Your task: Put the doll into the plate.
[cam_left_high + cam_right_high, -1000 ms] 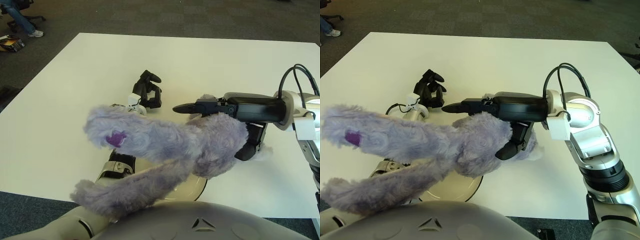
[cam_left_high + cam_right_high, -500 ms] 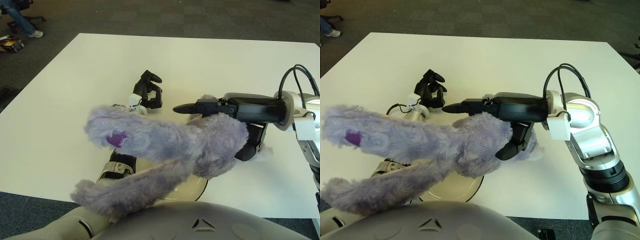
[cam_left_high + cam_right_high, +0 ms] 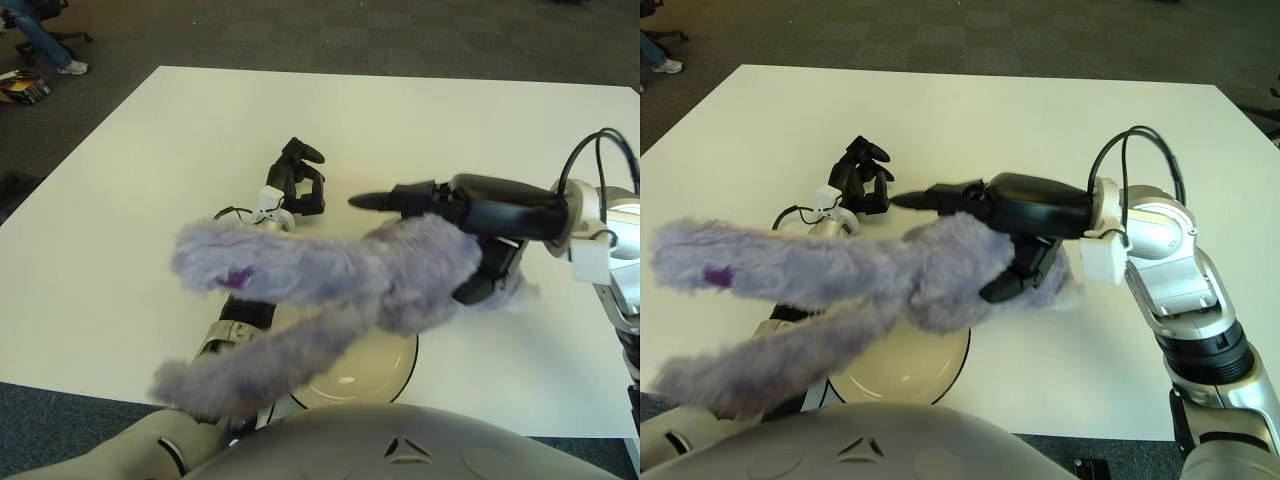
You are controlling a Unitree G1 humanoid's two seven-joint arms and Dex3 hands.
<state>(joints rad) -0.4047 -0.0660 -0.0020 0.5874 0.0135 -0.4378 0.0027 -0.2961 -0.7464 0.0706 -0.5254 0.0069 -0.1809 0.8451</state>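
Right hand (image 3: 1015, 235) grips doll (image 3: 890, 275) above plate (image 3: 930, 372)

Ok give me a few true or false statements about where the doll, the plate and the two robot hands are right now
1. The right robot hand grips the purple doll. True.
2. The doll lies flat in the plate. False: it is held up above it.
3. The left robot hand holds the plate. False: it holds nothing, beyond the doll on the table.
4. The plate is cream coloured. True.
5. The plate sits at the table's far edge. False: it sits near the robot.
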